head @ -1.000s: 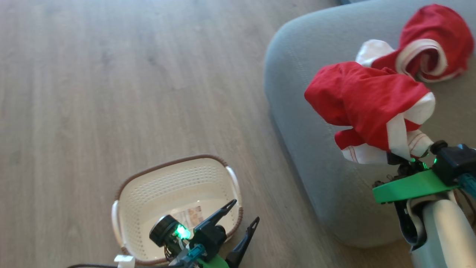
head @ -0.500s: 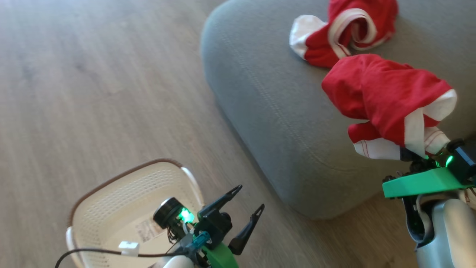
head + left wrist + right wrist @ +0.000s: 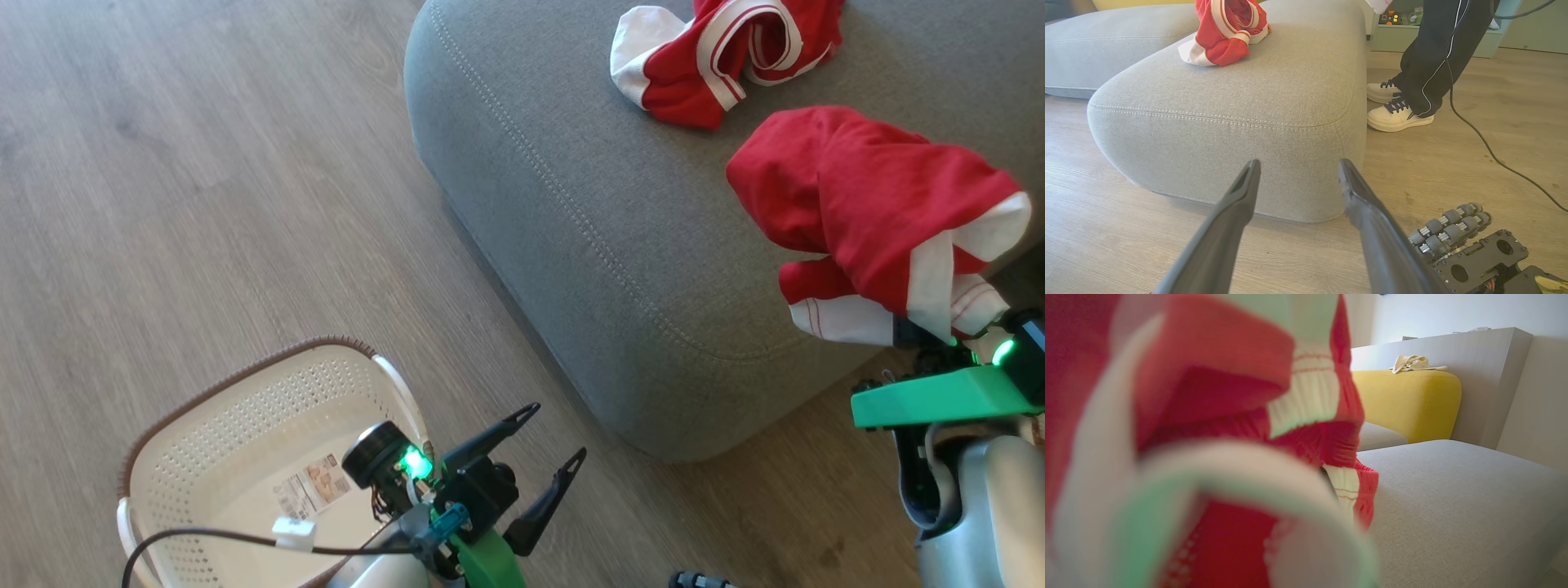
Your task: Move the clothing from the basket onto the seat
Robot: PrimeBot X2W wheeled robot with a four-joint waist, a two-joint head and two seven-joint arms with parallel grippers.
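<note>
Hanging from the right claw [image 3: 922,336] is a red garment [image 3: 865,196] with white panels and striped cuffs. The claw is closed narrowly on a white fold at the garment's lower edge, and its fingertips are hidden by the fabric. The bunched garment is held over the near right part of the seat [image 3: 571,180]; whether it touches the grey upholstery cannot be told. In the right wrist view the red garment [image 3: 1208,416] is seen blurred and very close, with the seat [image 3: 1453,506] stretching beyond it. A yellow cushion [image 3: 1408,400] is seen behind, and a pale cloth [image 3: 1414,362] is laid on top of it.

A second red garment [image 3: 718,57] is seen lying crumpled on the seat, farther back and apart from the held one. In the left wrist view the second red garment [image 3: 1224,32] is found on the top of the seat [image 3: 1229,94], near its far edge.

The basket [image 3: 245,367] is set on the wooden floor [image 3: 204,163] at the lower left of the head view, near the seat's front corner but apart from it. A label [image 3: 314,486] is seen on its bottom. The left claw [image 3: 558,429] is held just beside the basket's right rim, its fingers spread wide. In the left wrist view the left claw [image 3: 1298,163] is pointed at the seat's rounded front. A person's pale shoes [image 3: 1396,116] and dark trousers [image 3: 1437,49] are seen on the floor beside the seat.
</note>
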